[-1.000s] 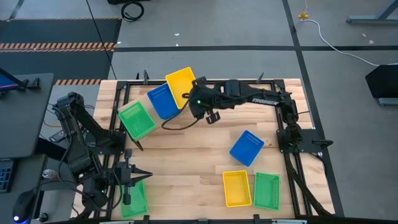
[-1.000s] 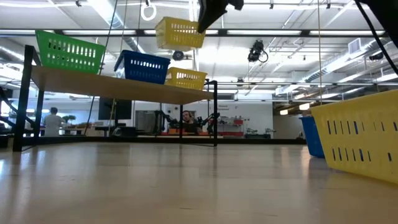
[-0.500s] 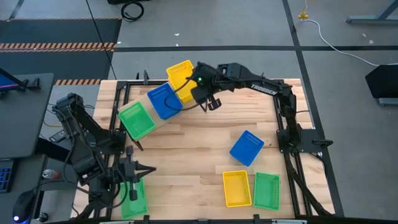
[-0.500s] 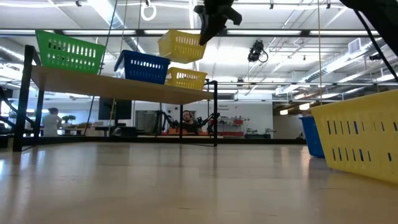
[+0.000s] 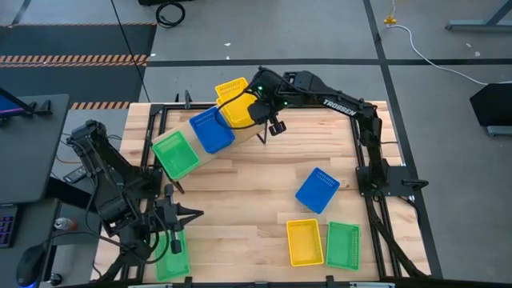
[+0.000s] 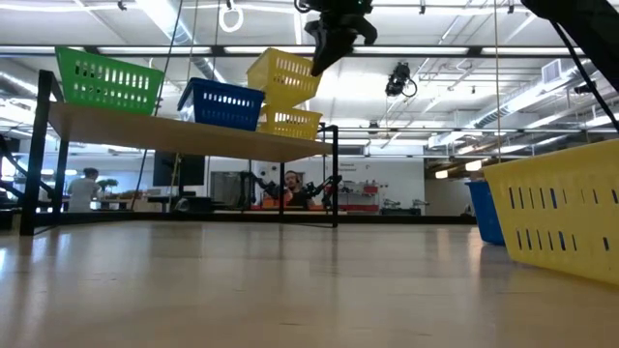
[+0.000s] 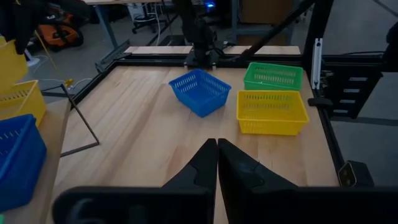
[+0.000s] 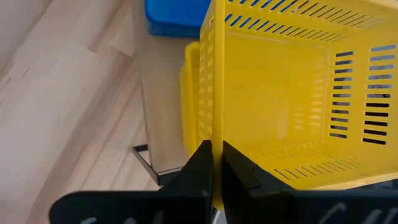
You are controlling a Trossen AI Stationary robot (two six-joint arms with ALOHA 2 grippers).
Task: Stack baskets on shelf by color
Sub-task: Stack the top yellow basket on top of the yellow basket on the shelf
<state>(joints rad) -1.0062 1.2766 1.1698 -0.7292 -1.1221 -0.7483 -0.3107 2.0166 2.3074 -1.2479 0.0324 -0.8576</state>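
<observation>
While the left gripper (image 7: 217, 163) waits raised at the near edge of the counter (image 5: 240, 200) with its fingers pressed together and holding nothing, the work goes on far away. Close to it lies a green basket (image 5: 171, 254). A bit farther, on the right side of the counter, sit a yellow basket (image 5: 304, 242), another green one (image 5: 343, 245) and a blue basket (image 5: 318, 190).

At the far side stands the shelf (image 6: 174, 135). On it rest a green basket (image 6: 104, 81), a blue one (image 6: 221, 103) and a yellow one (image 6: 289, 122) — one of each color so far. The right gripper (image 8: 216, 163) hangs above the shelf's yellow end. Its fingers are pinched tight on the wall of a second yellow basket (image 6: 280, 77), which is tipped and looks to be just over the one on the shelf.

The step looks like stacking yellow on yellow. Next, the basket probably needs to come level, line up — then go down inside the lower one before the fingers let go.
</observation>
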